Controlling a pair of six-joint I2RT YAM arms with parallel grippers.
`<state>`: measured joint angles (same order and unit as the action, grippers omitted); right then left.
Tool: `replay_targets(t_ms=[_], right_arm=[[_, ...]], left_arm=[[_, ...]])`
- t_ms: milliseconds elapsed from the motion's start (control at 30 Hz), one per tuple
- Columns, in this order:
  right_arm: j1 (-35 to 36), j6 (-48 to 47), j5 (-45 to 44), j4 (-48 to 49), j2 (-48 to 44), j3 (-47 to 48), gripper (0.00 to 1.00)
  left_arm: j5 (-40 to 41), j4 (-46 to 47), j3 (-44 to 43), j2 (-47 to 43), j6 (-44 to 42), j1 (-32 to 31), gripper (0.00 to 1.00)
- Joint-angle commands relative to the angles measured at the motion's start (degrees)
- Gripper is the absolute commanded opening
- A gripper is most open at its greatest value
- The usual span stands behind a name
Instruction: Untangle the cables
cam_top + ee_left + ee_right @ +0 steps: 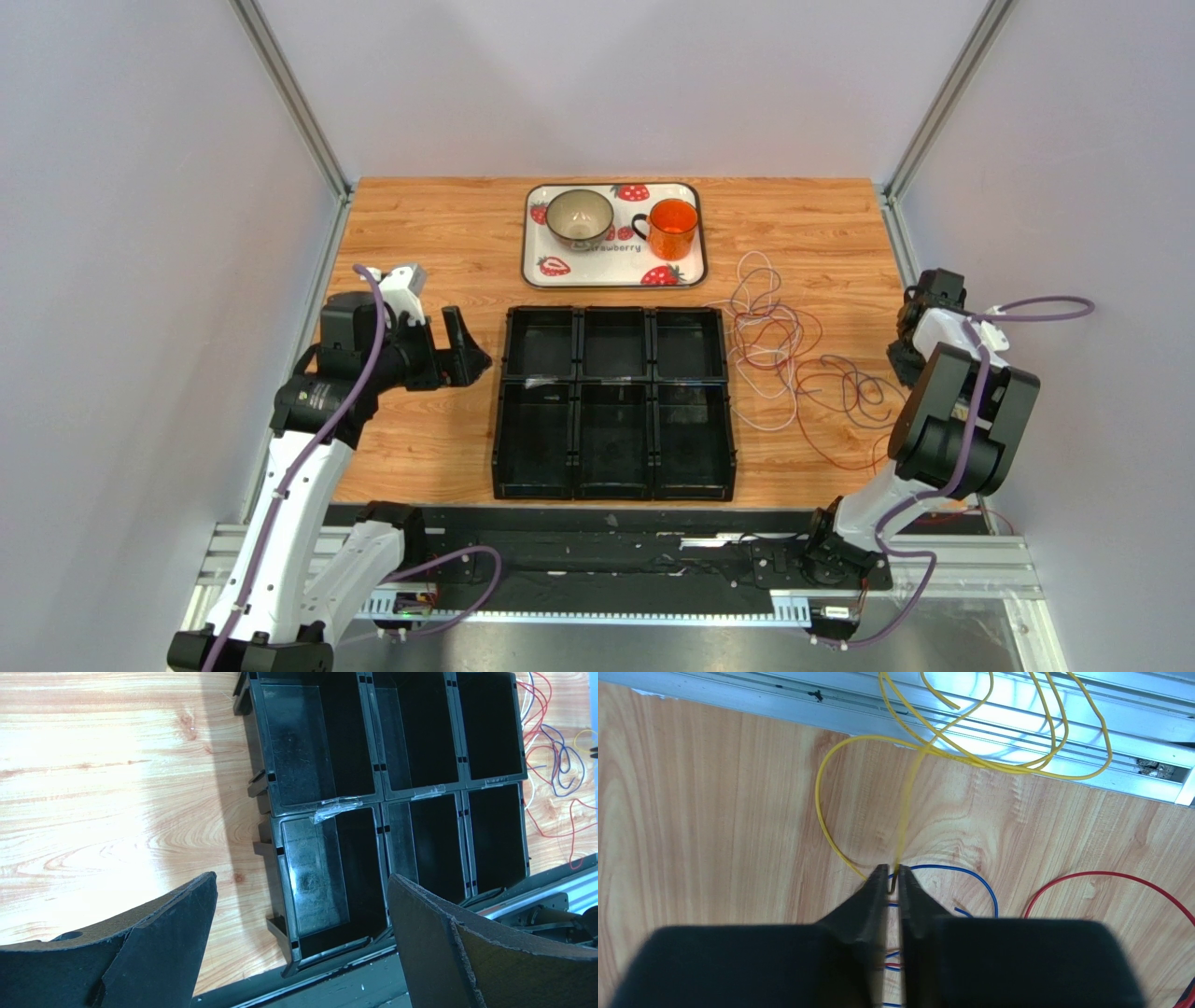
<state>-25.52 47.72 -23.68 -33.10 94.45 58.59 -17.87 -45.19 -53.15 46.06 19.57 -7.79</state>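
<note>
The right fingers [882, 890] pinch the yellow cable [821, 805], 3 o'clock of the bins [501, 420], likely to pull it free; the left fingers [186, 913] stand wide.

Bright and even from overhead. Washed-out glare on the tabletop [91, 770] left of the black bins [382, 801]; soft shadow along their left edge; blurred foreground below.
</note>
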Motion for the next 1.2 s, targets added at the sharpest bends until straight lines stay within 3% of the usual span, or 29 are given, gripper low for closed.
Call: replay_targets(t_ms=[0, 133, 400, 500, 633, 733, 1033, 1167], right_arm=[[0.3, -0.3, -1.8, 1.8, 0.3, 2.2, 0.00], [2.3, -2.1, 0.5, 3.0, -2.9, 2.3, 0.00], [19.1, -10.4, 4.6, -0.2, -16.8, 11.4, 0.00], [23.7, -12.6, 12.2, -0.3, -21.1, 17.1, 0.00], [25.3, -11.8, 34.0, 2.3, -23.7, 22.0, 0.00], [29.6, -11.3, 42.4, 3.3, -24.5, 24.6, 0.00], [40.2, -11.4, 54.5, 5.9, -24.0, 25.9, 0.00], [46.9, -13.9, 53.7, 1.5, -23.2, 29.8, 0.00]], left_arm=[[-0.2, 1.2, 0.3, -0.3, -0.6, -0.3, 0.99], [-0.2, 1.2, 0.3, -0.1, -0.6, -0.3, 0.99], [0.0, 1.2, 0.3, 0.2, -0.4, -0.3, 0.99], [-0.1, 1.2, 0.4, 0.2, -0.4, -0.3, 0.99], [-0.4, 1.2, 0.2, -0.4, -0.4, -0.3, 0.99], [-0.7, 1.4, 0.2, -1.4, -0.3, -0.3, 0.99], [-6.4, 7.2, 3.2, -6.9, 4.2, -0.8, 0.98], [-7.1, 13.8, 5.8, -8.5, 9.0, -4.6, 0.95]])
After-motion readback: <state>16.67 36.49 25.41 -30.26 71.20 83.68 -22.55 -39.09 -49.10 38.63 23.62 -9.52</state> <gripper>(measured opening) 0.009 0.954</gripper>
